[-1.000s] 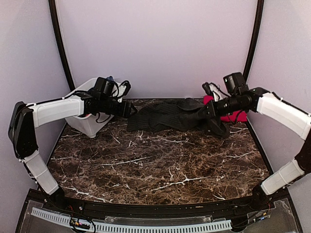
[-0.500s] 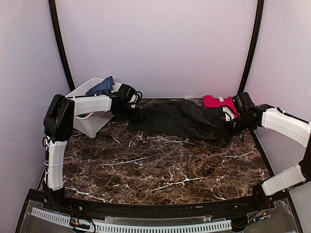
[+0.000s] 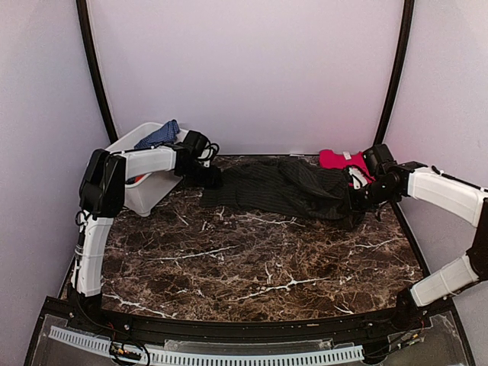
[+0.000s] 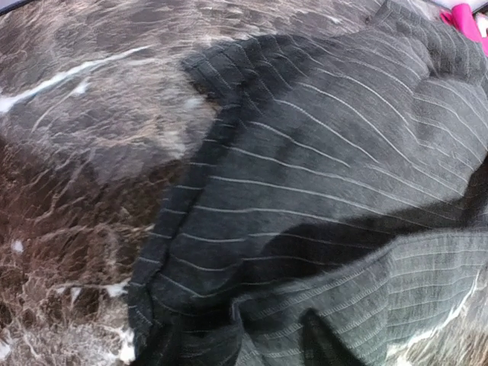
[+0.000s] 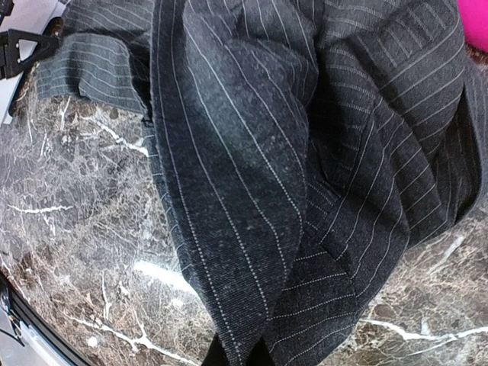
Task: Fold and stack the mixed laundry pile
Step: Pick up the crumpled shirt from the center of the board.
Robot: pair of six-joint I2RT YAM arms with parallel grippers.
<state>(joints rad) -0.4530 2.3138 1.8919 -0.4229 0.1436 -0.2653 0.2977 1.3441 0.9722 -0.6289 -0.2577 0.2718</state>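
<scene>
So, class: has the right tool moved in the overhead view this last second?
Yes. The right tool, shut on the dark charcoal pinstriped shirt, shifted rightward and nearer: it covered the bright red cloth before, now sits beside its near right corner.

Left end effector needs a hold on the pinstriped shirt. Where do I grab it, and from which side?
Take the pinstriped shirt at its stitched left hem corner, coming in low from the left. That corner lies flat with bare marble table around it; further right the cloth is folded over itself.
</scene>
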